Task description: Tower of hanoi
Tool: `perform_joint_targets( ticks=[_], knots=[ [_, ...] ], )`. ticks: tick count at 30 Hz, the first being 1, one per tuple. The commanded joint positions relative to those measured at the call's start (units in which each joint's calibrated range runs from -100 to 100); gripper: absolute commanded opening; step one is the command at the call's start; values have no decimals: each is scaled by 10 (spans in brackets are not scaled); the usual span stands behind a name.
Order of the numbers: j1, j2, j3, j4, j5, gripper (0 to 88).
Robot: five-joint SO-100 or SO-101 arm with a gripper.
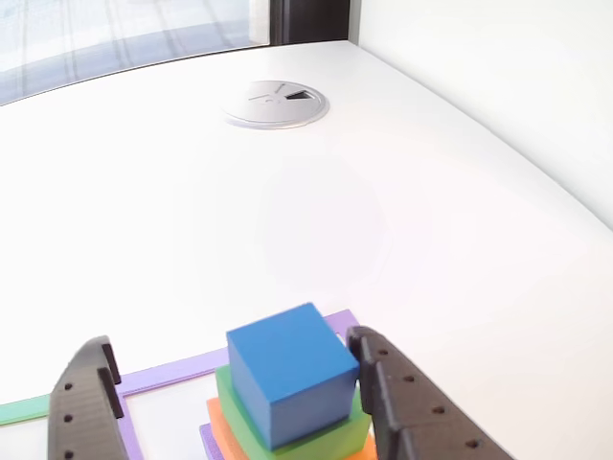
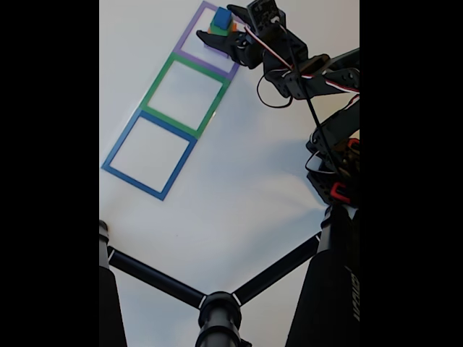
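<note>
In the other view, the left finger (image 1: 88, 402) of the claw (image 1: 239, 398) stands at 8 o'clock over the purple square outline (image 1: 172, 369), well apart from the stack. A green strip (image 1: 21, 410) of outline shows at the left edge. Between the fingers, at 6 o'clock, sits the tower: the blue cube (image 1: 290, 374) on top, the green block (image 1: 345, 436) under it, the orange block (image 1: 222, 431) below, and a sliver of the purple block (image 1: 205, 437) at the bottom. The right finger (image 1: 402, 402) lies just beside the cube's right face; whether it touches cannot be told. The claw is spread wide, grasping nothing. A round grey grommet (image 1: 276, 103) sits at 12 o'clock on the white desk (image 1: 431, 240).

In the fixed view, the blue outline (image 2: 149, 155), green outline (image 2: 186, 95) and purple outline (image 2: 210, 42) run diagonally up toward 12 o'clock, the stack in the last. The arm (image 2: 304, 76) reaches in from 2 o'clock. Black tripod legs (image 2: 159, 278) cross at 6 o'clock.
</note>
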Motion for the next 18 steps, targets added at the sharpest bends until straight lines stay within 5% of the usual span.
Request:
perform_joint_targets(
  ticks=[1,18],
  knots=[
    [-9,-3,-17,-15,0,222],
    [-21,6,-13,-20,0,77]
  ],
)
